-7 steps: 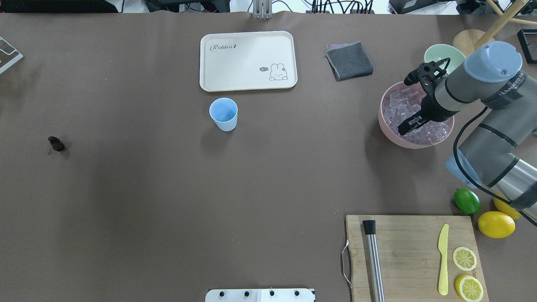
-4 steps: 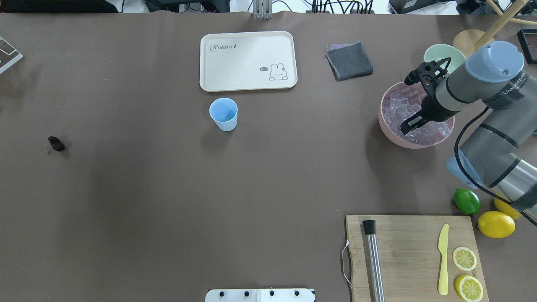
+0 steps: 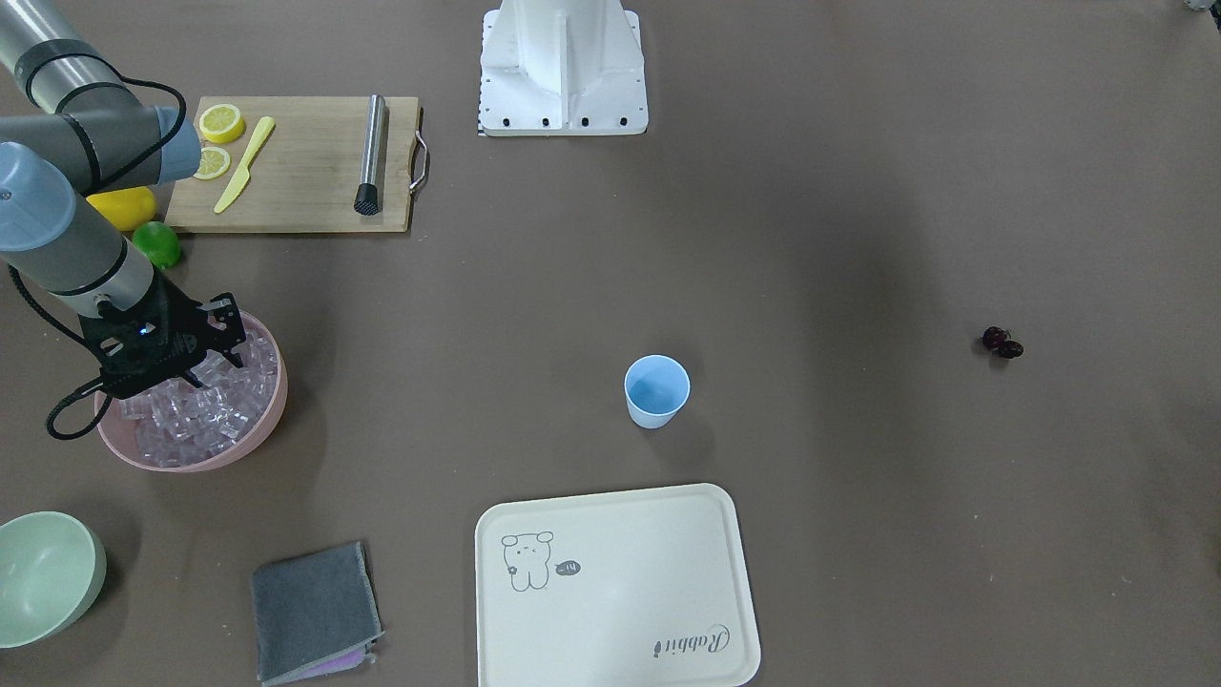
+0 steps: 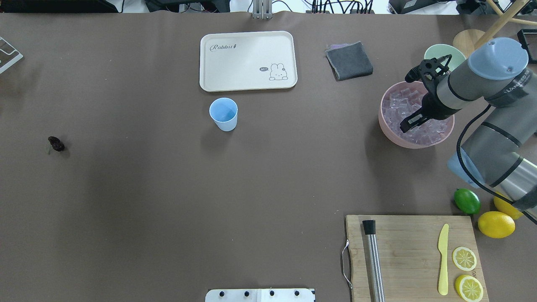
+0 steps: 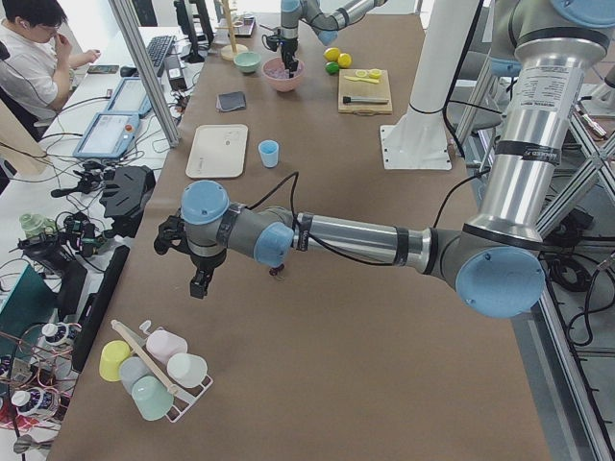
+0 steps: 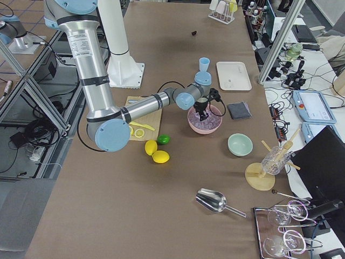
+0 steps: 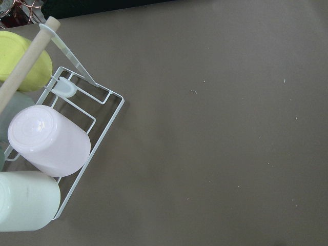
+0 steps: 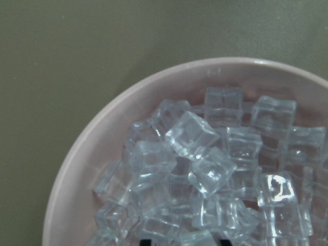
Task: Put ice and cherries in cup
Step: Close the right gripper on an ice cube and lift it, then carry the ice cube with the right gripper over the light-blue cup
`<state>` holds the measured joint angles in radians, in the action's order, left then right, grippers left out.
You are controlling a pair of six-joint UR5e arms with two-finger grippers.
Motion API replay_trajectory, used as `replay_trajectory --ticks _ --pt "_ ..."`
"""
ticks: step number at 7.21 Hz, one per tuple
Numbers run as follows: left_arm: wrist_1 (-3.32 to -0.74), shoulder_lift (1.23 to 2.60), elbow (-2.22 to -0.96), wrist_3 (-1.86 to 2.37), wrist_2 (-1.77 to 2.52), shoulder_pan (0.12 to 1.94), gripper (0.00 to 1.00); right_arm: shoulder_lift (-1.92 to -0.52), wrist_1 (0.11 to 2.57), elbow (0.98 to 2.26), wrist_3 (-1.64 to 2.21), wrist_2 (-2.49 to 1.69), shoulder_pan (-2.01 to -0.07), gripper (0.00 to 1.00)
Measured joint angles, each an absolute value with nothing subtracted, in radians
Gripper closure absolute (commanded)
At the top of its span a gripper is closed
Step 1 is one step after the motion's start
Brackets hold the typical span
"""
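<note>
right hand [image 4: 409,124] shifted over ice [image 4: 396,105], cup [image 4: 223,114] unmoved

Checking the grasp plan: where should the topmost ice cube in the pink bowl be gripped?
From above, pinching two opposite flat faces of the ice cube: it sits tilted, highest in the pink bowl, with its sides exposed.

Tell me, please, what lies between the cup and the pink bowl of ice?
Nothing: in the overhead view, only bare brown table lies between the cup and the pink bowl.
</note>
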<state>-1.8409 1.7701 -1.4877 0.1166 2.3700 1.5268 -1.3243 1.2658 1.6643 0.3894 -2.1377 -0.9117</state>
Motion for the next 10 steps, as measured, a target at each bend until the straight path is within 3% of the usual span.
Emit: replay_trajectory --ticks 3,6,8,10 --pt "-1.882 1.772 -1.457 0.118 2.370 1.527 0.02 -1.288 1.372 1.725 0.404 -2.160 -0.933 1.00" --pt "-1.884 1.778 -1.454 0.119 2.370 1.527 0.02 -1.063 1.539 1.739 0.650 -2.164 -0.861 1.00" --pt "-1.884 1.782 -1.452 0.120 2.371 1.517 0.02 -0.854 1.553 1.620 0.869 -2.123 -0.773 1.00" --pt "-1.885 1.792 -1.435 0.120 2.370 1.510 0.02 -0.626 1.548 1.406 1.018 -2.036 -0.700 1.00"
